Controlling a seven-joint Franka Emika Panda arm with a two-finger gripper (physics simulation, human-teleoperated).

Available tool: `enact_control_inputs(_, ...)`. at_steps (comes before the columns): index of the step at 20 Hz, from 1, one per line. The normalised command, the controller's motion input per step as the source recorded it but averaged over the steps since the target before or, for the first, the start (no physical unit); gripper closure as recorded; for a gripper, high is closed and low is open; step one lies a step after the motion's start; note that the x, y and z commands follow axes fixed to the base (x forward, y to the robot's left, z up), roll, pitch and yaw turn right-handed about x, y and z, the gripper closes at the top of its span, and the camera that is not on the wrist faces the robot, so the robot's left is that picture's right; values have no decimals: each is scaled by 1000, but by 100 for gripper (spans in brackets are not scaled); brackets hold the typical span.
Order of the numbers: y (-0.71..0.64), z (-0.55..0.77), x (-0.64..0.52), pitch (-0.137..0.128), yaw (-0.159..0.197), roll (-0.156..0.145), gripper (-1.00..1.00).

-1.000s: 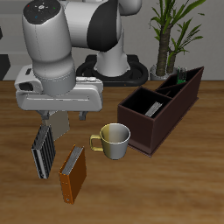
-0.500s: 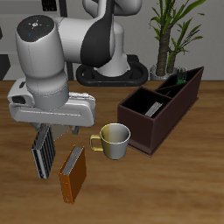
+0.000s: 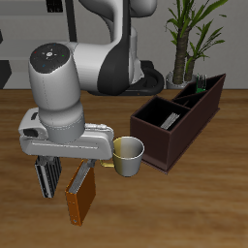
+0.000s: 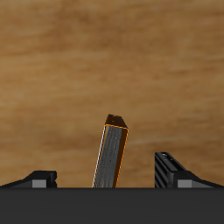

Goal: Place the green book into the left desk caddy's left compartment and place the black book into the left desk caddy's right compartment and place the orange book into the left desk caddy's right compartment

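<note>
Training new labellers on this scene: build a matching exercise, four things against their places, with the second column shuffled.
Things:
1. orange book
2. mug
3. caddy
4. plant

Places:
a. farthest back, behind the caddy
b. nearest the table's front edge
c. between the orange book and the caddy
d. on the table, just in front of the plant

Pairs: 1-b, 2-c, 3-d, 4-a
</note>
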Motion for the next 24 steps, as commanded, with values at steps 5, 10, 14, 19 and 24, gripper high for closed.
enact_control_inputs(5,-39,-300,39,-17,-31,-11,-100)
enact_control_inputs(10,23,-235,-28,-29,-39,-19,-100)
enact_control_inputs(14,162,-220,-11,-50,-3,1,-100)
enact_control_inputs(19,-11,-130,-36,-25,-30,-25,-100)
enact_control_inputs(24,15,-243,5,-13,-20,-18,-100)
